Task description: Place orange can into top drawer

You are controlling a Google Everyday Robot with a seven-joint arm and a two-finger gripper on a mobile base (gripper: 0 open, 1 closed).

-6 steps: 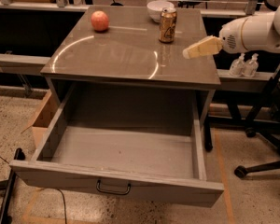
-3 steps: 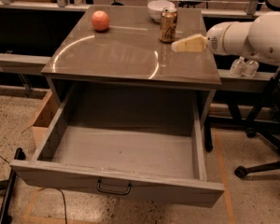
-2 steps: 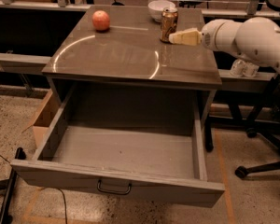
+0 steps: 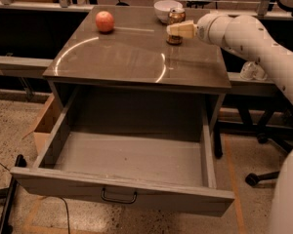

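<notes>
Orange can (image 4: 176,16) stands upright, long axis vertical, top up, at the table's (image 4: 127,57) far right. The gripper (image 4: 178,29) overlaps its middle; I cannot tell the jaws' state. Top drawer (image 4: 127,160) open below.

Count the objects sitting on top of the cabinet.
3: a fruit at the back left, a white bowl at the back right, and the orange can just before the bowl, with the gripper at it.
</notes>
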